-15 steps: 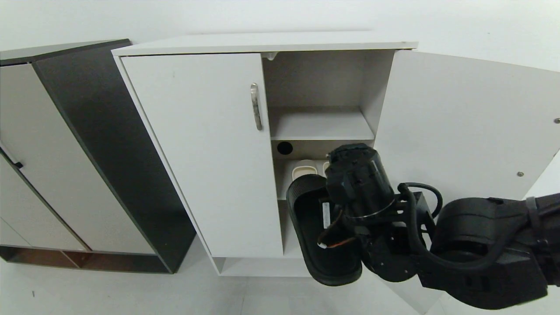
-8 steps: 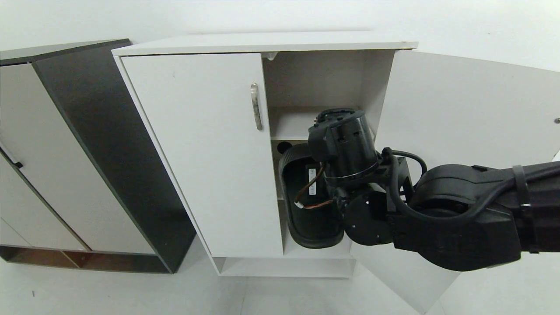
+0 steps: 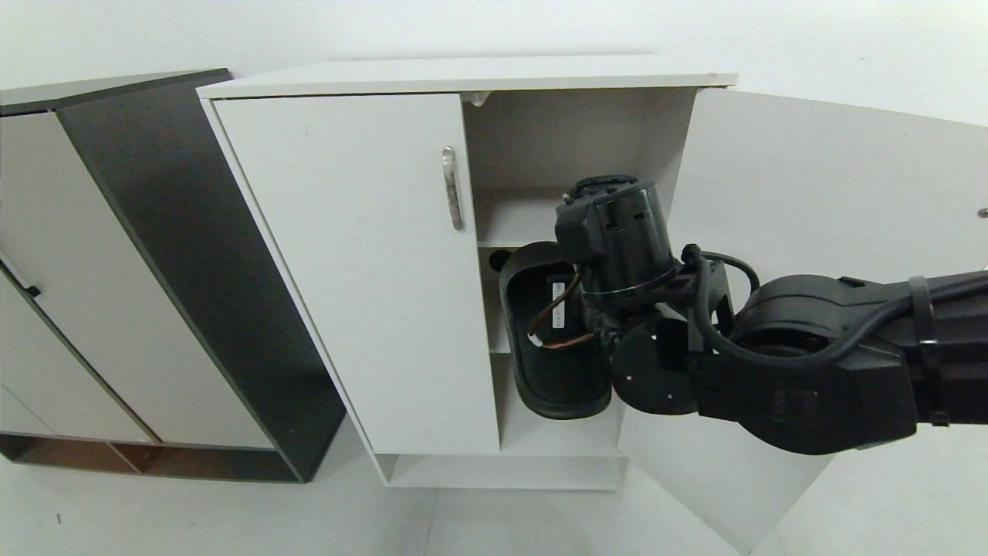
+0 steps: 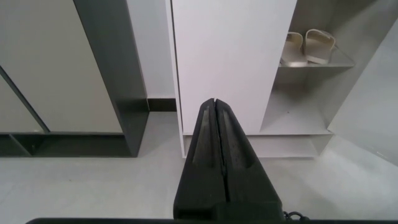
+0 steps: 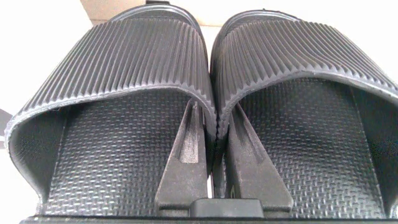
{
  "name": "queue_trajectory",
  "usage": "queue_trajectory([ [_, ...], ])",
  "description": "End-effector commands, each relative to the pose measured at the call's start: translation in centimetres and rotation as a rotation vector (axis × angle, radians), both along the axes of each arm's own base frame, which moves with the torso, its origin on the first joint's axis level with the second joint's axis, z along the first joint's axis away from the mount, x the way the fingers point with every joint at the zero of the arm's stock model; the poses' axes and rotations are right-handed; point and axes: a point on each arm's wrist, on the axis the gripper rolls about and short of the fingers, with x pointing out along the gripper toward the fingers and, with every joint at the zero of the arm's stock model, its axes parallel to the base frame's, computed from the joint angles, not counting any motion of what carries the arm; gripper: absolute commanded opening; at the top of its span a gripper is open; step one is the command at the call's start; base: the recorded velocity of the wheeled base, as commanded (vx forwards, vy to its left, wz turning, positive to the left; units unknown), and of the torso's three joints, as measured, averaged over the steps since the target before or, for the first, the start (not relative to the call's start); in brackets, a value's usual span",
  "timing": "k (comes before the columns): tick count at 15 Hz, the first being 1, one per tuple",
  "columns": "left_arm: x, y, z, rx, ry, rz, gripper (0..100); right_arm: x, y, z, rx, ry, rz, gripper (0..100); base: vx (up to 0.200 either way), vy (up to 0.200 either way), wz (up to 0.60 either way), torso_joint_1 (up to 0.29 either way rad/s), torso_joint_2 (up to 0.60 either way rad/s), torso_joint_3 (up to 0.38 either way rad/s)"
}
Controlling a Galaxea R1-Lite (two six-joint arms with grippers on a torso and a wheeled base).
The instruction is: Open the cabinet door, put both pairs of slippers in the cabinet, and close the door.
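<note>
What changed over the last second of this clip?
The right gripper, jaws clamped on the black slippers throughout, lifted them from low in front of the cabinet up to in front of its open right side. Unchanged: the right door open, the left door shut, the white slippers on their shelf.

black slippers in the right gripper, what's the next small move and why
Probably ease the right gripper forward, toward the cabinet, without letting go. It is shut on the black slippers, pinching their inner walls together, and they seem to hang at the open side, set down on no shelf. The white slippers lie on a shelf inside.
</note>
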Motion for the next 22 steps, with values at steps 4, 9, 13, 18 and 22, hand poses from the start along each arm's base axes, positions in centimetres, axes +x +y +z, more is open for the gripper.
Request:
queue_trajectory([
  [4, 0.0, 0.0, 0.0, 0.002, 0.0, -0.004, 0, 0.4, 0.0, -0.2, -0.001, 0.001, -0.008, 0, 0.2, 0.0, 0.0, -0.002, 0.0, 0.004],
  [9, 0.0, 0.0, 0.0, 0.002, 0.0, -0.004, 0, 0.3, 0.0, -0.2, -0.001, 0.0, -0.006, 0, 0.2, 0.0, 0.0, 0.005, 0.01, 0.001],
  [13, 0.0, 0.0, 0.0, 0.002, 0.0, -0.004, 0, 0.3, 0.0, -0.4, -0.005, 0.004, -0.006, 0, 0.2, 0.0, 0.0, 0.002, 0.0, 0.001],
  [18, 0.0, 0.0, 0.0, 0.0, -0.001, -0.004, 0, 0.6, 0.3, -0.7, 0.0, 0.009, 0.002, 0, 0.0, 0.0, 0.0, 0.0, 0.0, 0.0],
  [22, 0.0, 0.0, 0.0, 0.0, -0.001, -0.004, 0, 2.5, 0.8, -0.9, 0.005, -0.005, -0.023, 0, 0.0, 0.0, 0.0, 0.0, 0.0, 0.0],
])
